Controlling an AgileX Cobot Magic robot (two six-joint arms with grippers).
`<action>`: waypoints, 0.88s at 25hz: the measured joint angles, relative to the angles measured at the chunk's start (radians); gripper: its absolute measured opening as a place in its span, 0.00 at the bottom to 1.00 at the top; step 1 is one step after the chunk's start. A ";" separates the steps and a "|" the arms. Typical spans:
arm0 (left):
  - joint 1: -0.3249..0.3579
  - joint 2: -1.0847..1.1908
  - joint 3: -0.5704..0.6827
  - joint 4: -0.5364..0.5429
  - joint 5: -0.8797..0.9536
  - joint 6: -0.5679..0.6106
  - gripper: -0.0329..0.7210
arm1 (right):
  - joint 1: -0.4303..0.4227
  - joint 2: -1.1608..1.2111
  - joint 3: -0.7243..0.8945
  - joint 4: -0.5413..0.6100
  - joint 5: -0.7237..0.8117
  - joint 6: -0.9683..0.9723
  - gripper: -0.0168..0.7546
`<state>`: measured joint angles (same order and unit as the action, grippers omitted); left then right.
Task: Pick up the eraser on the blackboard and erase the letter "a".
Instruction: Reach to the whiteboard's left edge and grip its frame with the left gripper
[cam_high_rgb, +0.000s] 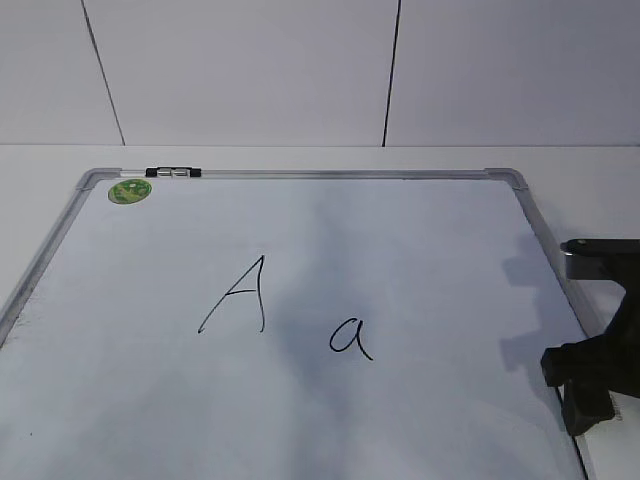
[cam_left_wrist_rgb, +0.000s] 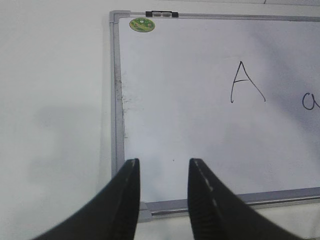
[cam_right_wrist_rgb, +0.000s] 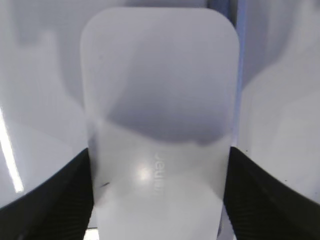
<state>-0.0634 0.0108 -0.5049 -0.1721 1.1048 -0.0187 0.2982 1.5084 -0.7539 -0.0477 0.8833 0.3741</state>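
The blackboard (cam_high_rgb: 300, 420) is a white dry-erase board with a silver frame, lying flat. The small handwritten letter "a" (cam_high_rgb: 350, 338) sits right of centre and also shows at the right edge of the left wrist view (cam_left_wrist_rgb: 311, 101). The white eraser (cam_right_wrist_rgb: 159, 100) fills the right wrist view, grey lettering on top. My right gripper (cam_right_wrist_rgb: 160, 151) is open around its two long sides. In the exterior view that gripper (cam_high_rgb: 590, 385) is at the board's right edge. My left gripper (cam_left_wrist_rgb: 162, 162) is open and empty above the board's near left corner (cam_left_wrist_rgb: 145, 207).
A taller capital "A" (cam_high_rgb: 238, 295) stands left of the small "a". A round green sticker (cam_high_rgb: 129, 190) and a black-and-silver clip (cam_high_rgb: 173, 173) are at the board's far left corner. A white table surrounds the board, with a white wall behind.
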 joint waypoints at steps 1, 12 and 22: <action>0.000 0.000 0.000 0.000 0.000 0.000 0.37 | 0.000 0.000 0.000 -0.003 0.000 0.000 0.78; 0.000 0.000 0.000 0.000 0.000 0.000 0.37 | 0.000 0.000 0.000 -0.006 0.000 0.000 0.77; 0.000 0.000 0.000 0.000 0.000 0.000 0.37 | 0.000 0.000 0.000 -0.012 0.000 0.000 0.76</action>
<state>-0.0634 0.0108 -0.5049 -0.1721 1.1048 -0.0187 0.2982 1.5084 -0.7539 -0.0593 0.8833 0.3741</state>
